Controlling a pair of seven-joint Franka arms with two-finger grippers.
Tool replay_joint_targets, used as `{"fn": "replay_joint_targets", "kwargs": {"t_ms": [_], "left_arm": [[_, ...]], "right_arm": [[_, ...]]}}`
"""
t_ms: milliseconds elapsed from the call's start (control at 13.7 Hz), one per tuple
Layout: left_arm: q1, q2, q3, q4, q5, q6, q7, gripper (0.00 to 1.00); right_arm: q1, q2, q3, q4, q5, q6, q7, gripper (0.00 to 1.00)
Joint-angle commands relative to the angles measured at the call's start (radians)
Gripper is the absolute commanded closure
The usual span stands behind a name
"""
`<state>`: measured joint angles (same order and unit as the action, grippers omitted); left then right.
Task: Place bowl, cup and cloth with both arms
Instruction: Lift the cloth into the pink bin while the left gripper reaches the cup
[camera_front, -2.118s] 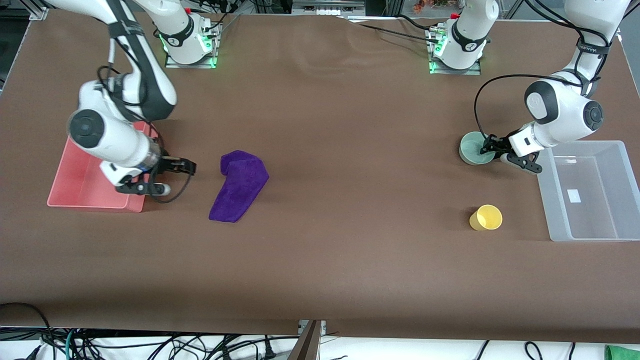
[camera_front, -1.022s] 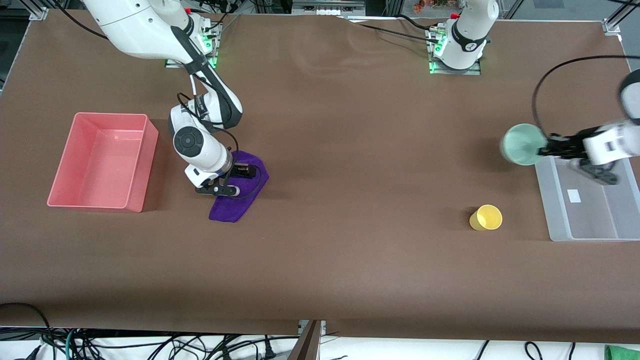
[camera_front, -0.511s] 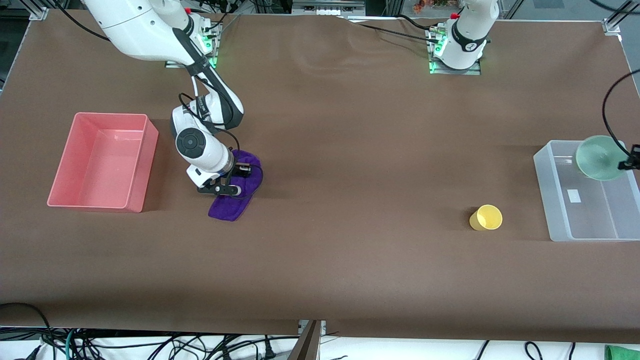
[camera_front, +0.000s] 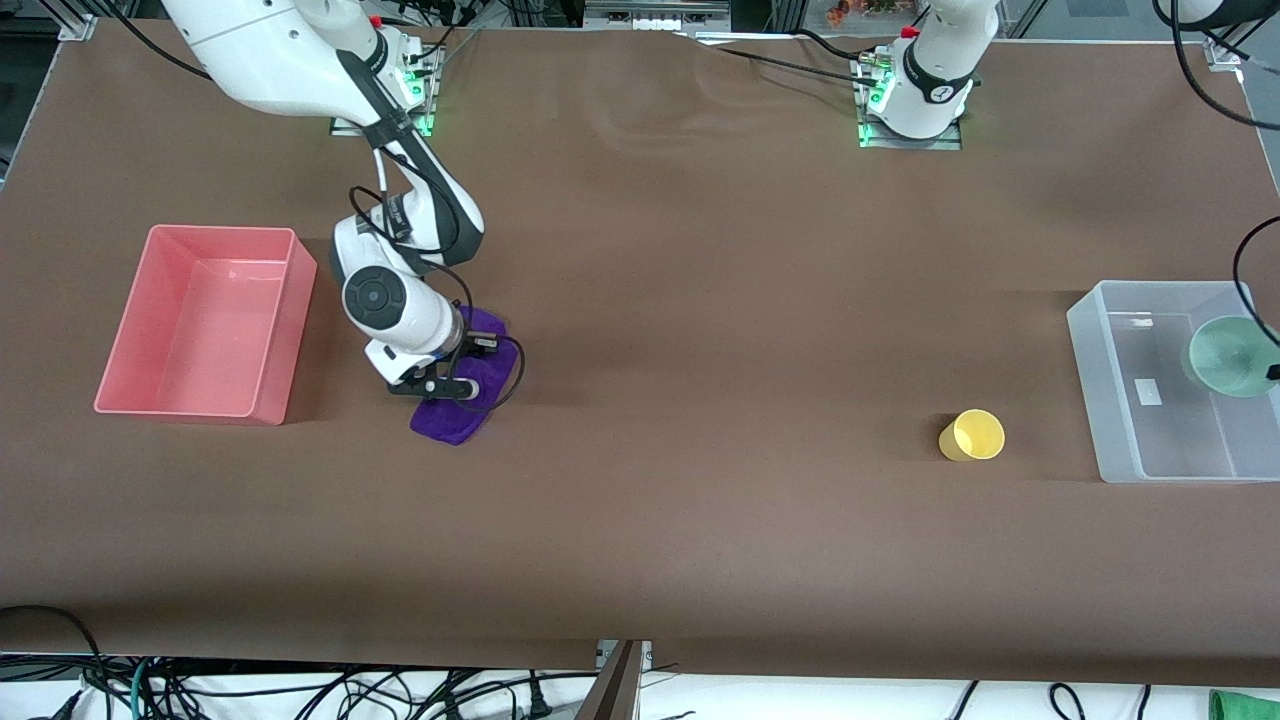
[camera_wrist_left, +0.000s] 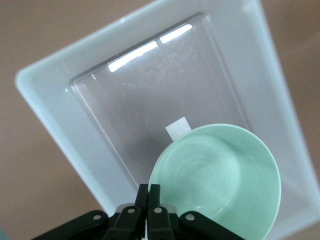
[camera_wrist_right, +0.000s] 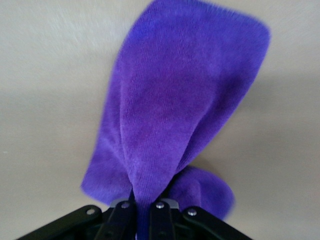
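Note:
The pale green bowl (camera_front: 1230, 355) hangs over the clear plastic bin (camera_front: 1105, 400), at the left arm's end of the table. My left gripper (camera_wrist_left: 148, 192) is shut on the bowl's (camera_wrist_left: 220, 175) rim, with the bin's floor (camera_wrist_left: 150, 100) below it. My right gripper (camera_front: 470, 365) is shut on a pinched fold of the purple cloth (camera_front: 452, 420). In the right wrist view the cloth (camera_wrist_right: 170, 100) drapes away from the right gripper (camera_wrist_right: 143, 205) onto the table. The yellow cup (camera_front: 972, 436) stands upright on the table, beside the clear bin.
A pink bin (camera_front: 135, 340) stands at the right arm's end of the table, beside the cloth. The brown tabletop (camera_front: 700, 350) stretches between the cloth and the cup.
The left arm has carried the bowl from the table to over the clear bin. The right gripper has moved from the pink bin to the cloth and shut on it, bunching it.

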<state>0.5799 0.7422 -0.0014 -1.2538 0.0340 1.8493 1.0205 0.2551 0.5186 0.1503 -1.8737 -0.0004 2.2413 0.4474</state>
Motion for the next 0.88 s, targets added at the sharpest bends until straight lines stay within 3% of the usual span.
{"fn": "replay_joint_targets", "kwargs": {"t_ms": [0, 219, 438, 511, 584, 657, 803], "left_arm": [[0.018, -0.004, -0.012, -0.139, -0.132, 0.124, 0.062, 1.0], [0.024, 0.02, -0.012, -0.203, -0.146, 0.254, 0.128, 1.0], [0.018, 0.025, -0.012, -0.203, -0.144, 0.257, 0.138, 1.0], [0.011, 0.025, -0.012, -0.205, -0.144, 0.255, 0.136, 0.81], [0.0, 0.025, -0.012, -0.203, -0.143, 0.254, 0.138, 0.23], [0.003, 0.02, -0.012, -0.199, -0.143, 0.255, 0.141, 0.0], [-0.002, -0.027, -0.011, -0.191, -0.14, 0.233, 0.133, 0.0]], "right_arm": [[-0.017, -0.031, -0.038, 0.097, -0.001, -0.17, -0.093, 1.0], [-0.04, -0.061, -0.112, 0.145, 0.0, -0.302, -0.275, 1.0], [-0.062, -0.097, -0.167, 0.206, -0.001, -0.457, -0.41, 1.0], [-0.063, -0.106, -0.199, 0.234, -0.001, -0.52, -0.47, 1.0], [-0.063, -0.117, -0.234, 0.254, -0.001, -0.572, -0.527, 1.0], [-0.063, -0.132, -0.267, 0.269, -0.001, -0.63, -0.577, 1.0], [-0.063, -0.163, -0.334, 0.275, -0.019, -0.725, -0.669, 1.0]]}}
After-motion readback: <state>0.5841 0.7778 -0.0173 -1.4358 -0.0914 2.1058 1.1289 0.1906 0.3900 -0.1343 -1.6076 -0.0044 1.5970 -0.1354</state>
